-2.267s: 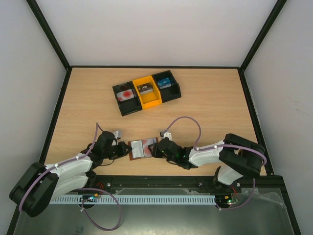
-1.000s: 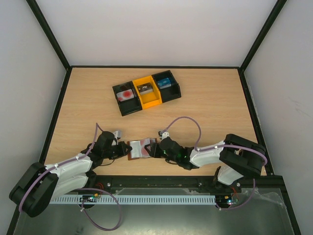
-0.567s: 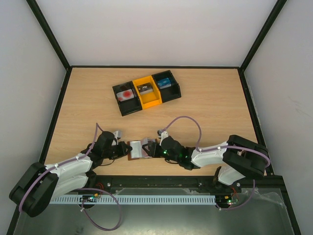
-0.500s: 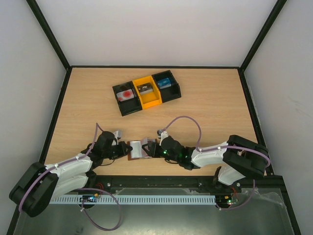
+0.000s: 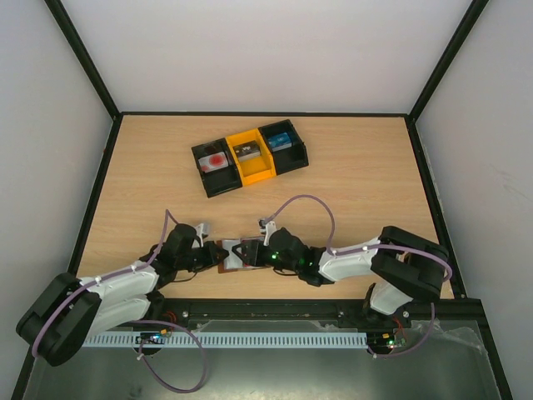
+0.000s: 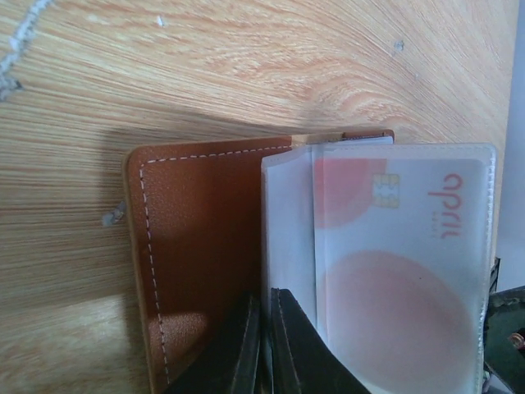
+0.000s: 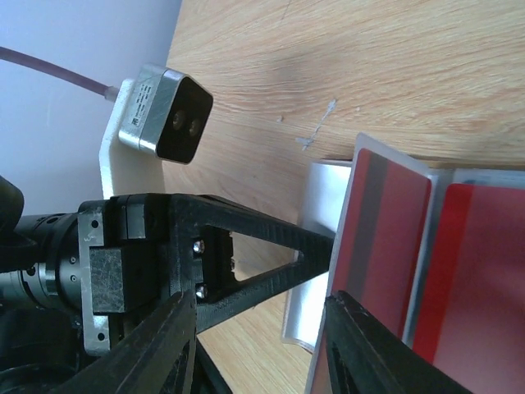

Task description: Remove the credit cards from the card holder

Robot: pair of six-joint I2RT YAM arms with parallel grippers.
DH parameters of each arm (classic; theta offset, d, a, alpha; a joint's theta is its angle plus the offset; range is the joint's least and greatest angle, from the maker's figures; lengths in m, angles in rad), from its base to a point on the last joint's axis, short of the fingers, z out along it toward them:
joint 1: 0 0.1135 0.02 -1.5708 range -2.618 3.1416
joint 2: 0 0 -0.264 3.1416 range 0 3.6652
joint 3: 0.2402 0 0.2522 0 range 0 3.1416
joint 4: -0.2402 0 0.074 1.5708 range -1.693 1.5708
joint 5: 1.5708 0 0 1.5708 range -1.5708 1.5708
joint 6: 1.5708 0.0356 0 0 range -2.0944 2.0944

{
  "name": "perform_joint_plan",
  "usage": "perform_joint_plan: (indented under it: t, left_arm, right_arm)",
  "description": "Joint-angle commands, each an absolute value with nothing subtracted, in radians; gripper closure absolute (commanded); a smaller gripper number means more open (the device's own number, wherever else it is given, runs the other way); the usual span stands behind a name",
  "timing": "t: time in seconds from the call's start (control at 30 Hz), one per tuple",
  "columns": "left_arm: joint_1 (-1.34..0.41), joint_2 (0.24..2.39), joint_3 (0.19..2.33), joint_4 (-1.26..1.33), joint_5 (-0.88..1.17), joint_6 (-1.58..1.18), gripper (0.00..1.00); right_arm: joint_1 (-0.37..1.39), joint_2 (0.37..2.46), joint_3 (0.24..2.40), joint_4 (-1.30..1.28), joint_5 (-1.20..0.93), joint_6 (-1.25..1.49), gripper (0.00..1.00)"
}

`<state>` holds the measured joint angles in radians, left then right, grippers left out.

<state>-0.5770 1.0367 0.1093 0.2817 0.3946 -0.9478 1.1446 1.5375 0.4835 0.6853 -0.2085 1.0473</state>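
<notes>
Two robot arms reach in low over a pale wooden table [image 5: 358,183], meeting near its front edge; between them lies the card holder [image 5: 226,257], a small brown wallet opened flat, well apart from a three-part black-and-yellow tray [image 5: 256,175] farther back on the table, each part of which holds a small item

From the left wrist, the card holder's brown inner flap with pale stitching fills the middle of the view; a cloudy clear sleeve lies over its right half, and through it shows a whitish card [image 6: 402,271] with two soft red rounds, a chip and red lettering; the left gripper [image 6: 265,304] comes up from the bottom edge with its two dark fingers pressed almost together, pinching the card holder where the sleeve's edge meets the leather

From the right wrist, the right gripper [image 7: 258,304] has its jaws standing part open, one finger at either side of the lower view; in the gap between them lie the sleeve's edge, bare wood and the left gripper's dark finger; I cannot tell whether anything is touched; just above its right-hand finger sits a red card [image 7: 381,238] with a grey stripe down one side, in the clear sleeve, with a second red face beside it; the left arm's wrist camera [image 7: 168,115], a small grey box, looks on from the upper left; both cards are in the card holder
</notes>
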Motion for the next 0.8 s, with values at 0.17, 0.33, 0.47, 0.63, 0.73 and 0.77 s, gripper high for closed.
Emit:
perform_joint_plan:
  t: [0.17,0.33,0.47,0.63,0.73,0.77]
  left_arm:
    - [-0.583,1.038,0.086,0.323,0.416,-0.966,0.93]
    - [-0.583,0.991,0.095,0.258,0.384,-0.970,0.93]
    - [-0.580,0.924,0.130,0.134,0.316,-0.957,0.91]
    - [-0.564,0.824,0.186,-0.017,0.241,-0.946,0.83]
    - [-0.555,0.790,0.224,-0.080,0.236,-0.934,0.79]
    - [-0.553,0.783,0.237,-0.100,0.238,-0.931,0.77]
  right_arm:
    - [1.143,1.616,0.518,0.801,-0.286,1.096,0.56]
    - [1.141,1.651,0.521,0.847,-0.328,1.119,0.53]
    - [1.141,1.647,0.516,0.844,-0.317,1.118,0.53]
    - [1.141,1.631,0.522,0.736,-0.259,1.082,0.57]
    - [1.141,1.623,0.526,0.699,-0.240,1.063,0.59]
    - [1.142,1.619,0.528,0.682,-0.226,1.056,0.60]
